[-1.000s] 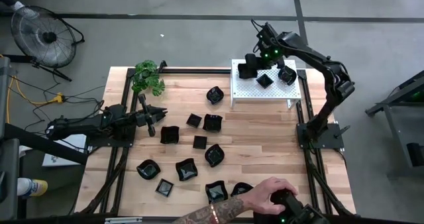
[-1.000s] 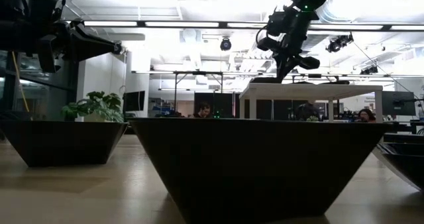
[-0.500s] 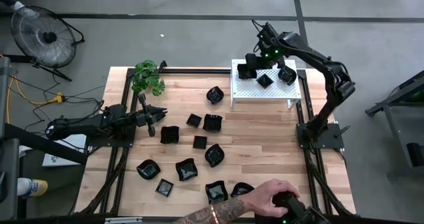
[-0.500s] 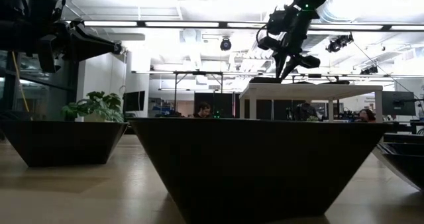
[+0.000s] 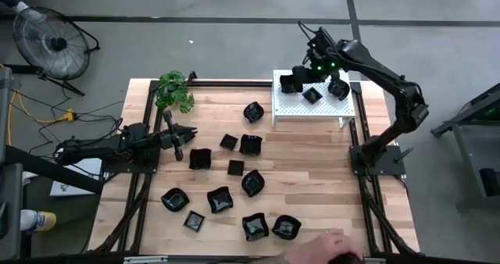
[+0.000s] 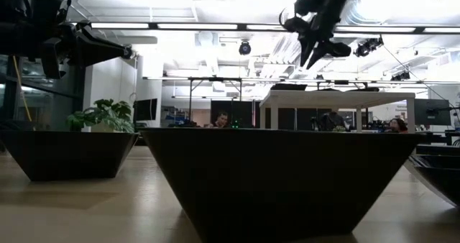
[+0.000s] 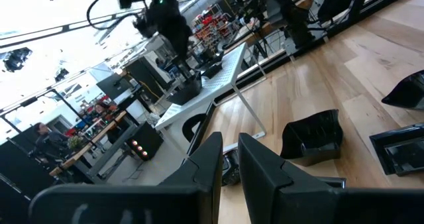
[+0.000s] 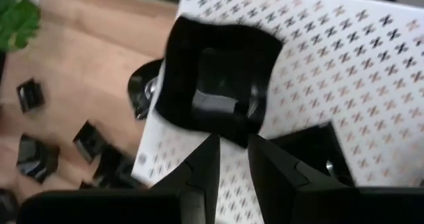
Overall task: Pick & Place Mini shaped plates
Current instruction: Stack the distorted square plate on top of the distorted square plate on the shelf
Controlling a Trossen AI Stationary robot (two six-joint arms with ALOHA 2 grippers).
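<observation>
**Right tool clear above the rack, a fresh plate set down**

On the wooden bench we see a white perforated rack at one o'clock, already holding three mini shaped plates; we judge it the drop-off. The right tool hovers over the wavy-edged plate near the rack's corner, fingers slightly apart and empty. That plate sits flat, opening upward, roughly square, so we find no clear long axis. About a dozen plates lie scattered mid-bench. The left tool, nearly closed and empty, waits at nine o'clock.
</observation>
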